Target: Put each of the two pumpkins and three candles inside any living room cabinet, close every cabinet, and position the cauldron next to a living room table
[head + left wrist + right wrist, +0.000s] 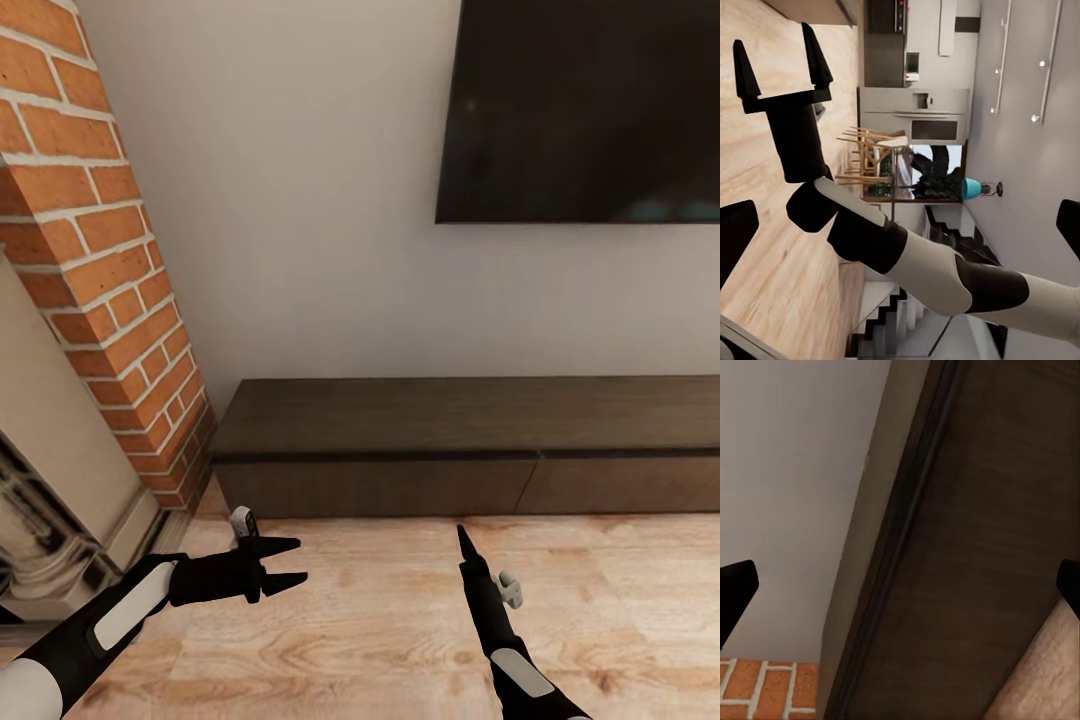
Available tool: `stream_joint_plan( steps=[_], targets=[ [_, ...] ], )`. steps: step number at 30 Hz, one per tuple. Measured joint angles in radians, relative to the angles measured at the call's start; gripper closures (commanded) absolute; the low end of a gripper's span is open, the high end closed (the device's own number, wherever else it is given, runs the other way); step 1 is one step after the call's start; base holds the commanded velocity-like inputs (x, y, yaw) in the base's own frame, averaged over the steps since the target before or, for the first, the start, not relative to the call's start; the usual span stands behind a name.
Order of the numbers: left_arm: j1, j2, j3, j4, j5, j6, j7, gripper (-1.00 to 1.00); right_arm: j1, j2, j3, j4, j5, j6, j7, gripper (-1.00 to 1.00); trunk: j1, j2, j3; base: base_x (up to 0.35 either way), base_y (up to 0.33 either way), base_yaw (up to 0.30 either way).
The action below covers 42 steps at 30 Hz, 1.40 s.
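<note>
- Dark-brown wood cabinet (pixel 470 440) runs along the wall under a black television (pixel 585 105); its drawer fronts sit flush, apparently closed.
- Left tool (pixel 285 563) is spread and empty above the wooden floor (pixel 380 620).
- Right tool (pixel 466 543) appears edge-on; the right wrist view shows its tips spread wide, facing the cabinet.
- Probable step: approaching to open a drawer, which calls for driving closer.

Even, soft indoor light, faint shadows, sharp renders, no glare or blur.
</note>
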Motion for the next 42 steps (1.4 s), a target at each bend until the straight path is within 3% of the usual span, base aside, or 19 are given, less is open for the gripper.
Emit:
stream_joint_plan(
  steps=[12,19,28,42],
  targets=[
    [0.000,-0.001,0.000,0.001,0.001,0.000,0.000,-1.00,0.000,0.000,-0.001,0.001,-0.001,0.001,0.002,-1.00,0.046,-0.084,-0.038,0.000,0.000,0.000],
    [0.000,0.000,0.003,0.000,0.002,0.000,-0.001,-1.00,0.000,0.000,-0.004,0.000,-0.003,0.062,0.003,-1.00,0.073,-0.133,-0.060,0.000,0.000,0.000],
    [0.000,0.000,0.009,-0.007,0.002,0.000,-0.002,-1.00,0.000,0.000,-0.006,0.000,-0.007,0.074,0.003,-1.00,0.107,-0.196,-0.088,0.000,0.000,0.000],
    [0.000,0.004,0.015,-0.009,0.010,0.000,-0.009,-1.00,0.000,0.000,-0.006,0.000,-0.007,0.074,0.006,-1.00,0.107,-0.196,-0.088,0.002,0.000,0.000]
  ],
)
